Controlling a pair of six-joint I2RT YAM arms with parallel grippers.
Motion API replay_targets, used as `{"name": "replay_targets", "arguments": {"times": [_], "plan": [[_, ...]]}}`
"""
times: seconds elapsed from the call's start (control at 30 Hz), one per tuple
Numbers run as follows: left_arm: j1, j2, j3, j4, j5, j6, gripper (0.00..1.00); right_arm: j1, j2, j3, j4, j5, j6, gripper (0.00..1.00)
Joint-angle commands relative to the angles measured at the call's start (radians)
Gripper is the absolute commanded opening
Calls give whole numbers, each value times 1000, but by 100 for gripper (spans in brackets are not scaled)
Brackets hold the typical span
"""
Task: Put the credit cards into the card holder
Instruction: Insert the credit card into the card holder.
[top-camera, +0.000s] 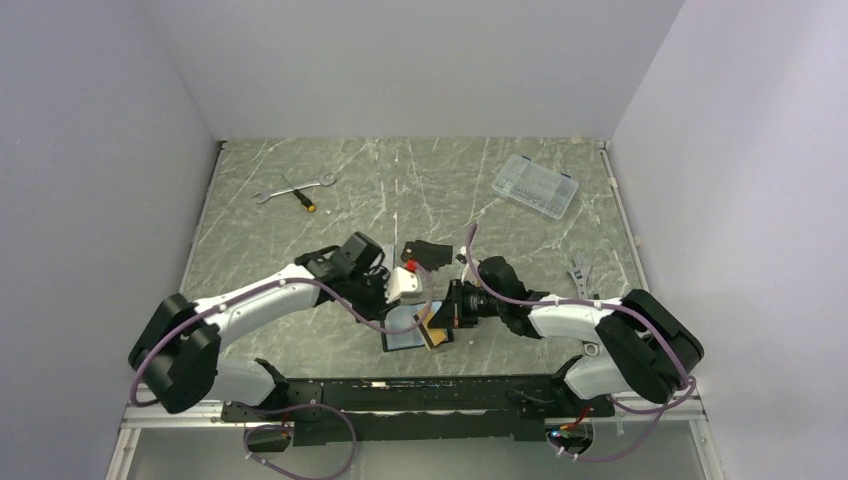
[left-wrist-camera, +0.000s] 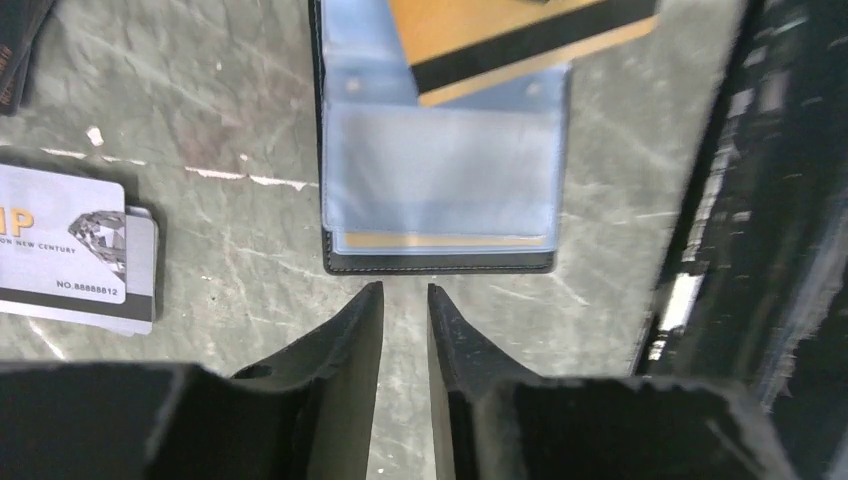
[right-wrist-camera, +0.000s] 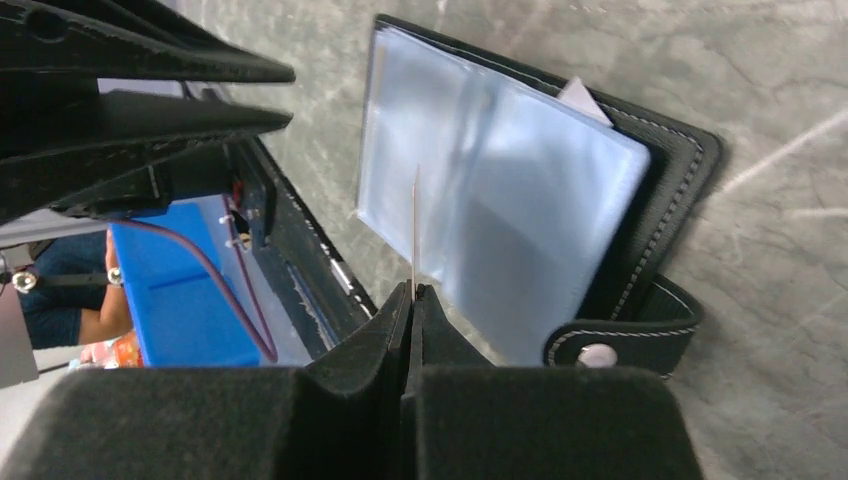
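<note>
Right gripper (right-wrist-camera: 412, 296) is clamped on the edge of an orange credit card (left-wrist-camera: 500, 40), black stripe showing, and holds it over the open card holder (left-wrist-camera: 440, 263), which lies on the table (left-wrist-camera: 200, 100) with its pale blue sleeves up. Left gripper (left-wrist-camera: 405, 295) hovers just beside the holder's near edge — fingers a narrow gap apart, nothing between them. Grey VIP cards (left-wrist-camera: 65, 245) lie stacked nearby.

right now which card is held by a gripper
The orange card with the black stripe, pinched in the right gripper over the open card holder; the silver cards lie loose on the table.
</note>
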Motion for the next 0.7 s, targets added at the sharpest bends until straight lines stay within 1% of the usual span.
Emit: {"name": "replay_targets", "arguments": {"times": [0.0, 0.1, 0.2, 0.3, 0.4, 0.53, 0.67], "plan": [[-67, 98, 31, -20, -301, 85, 24, 5, 34, -27, 86, 34, 2, 0], [-78, 115, 28, -20, -288, 90, 22, 5, 39, -49, 105, 38, 10, 0], [-126, 122, 10, -5, -314, 107, 21, 4, 26, -85, 126, 50, 15, 0], [-171, 182, 19, -9, -349, 113, 19, 2, 17, -110, 141, 57, 23, 0], [-201, 253, 61, -21, -356, 113, 16, 2, -19, -139, 148, 78, 39, 0], [-225, 317, 109, -25, -352, 126, 13, -18, -123, -186, 110, 105, 51, 0], [-231, 360, 151, -15, -350, 142, 12, -66, -298, -230, 24, 121, 56, 0]]}}
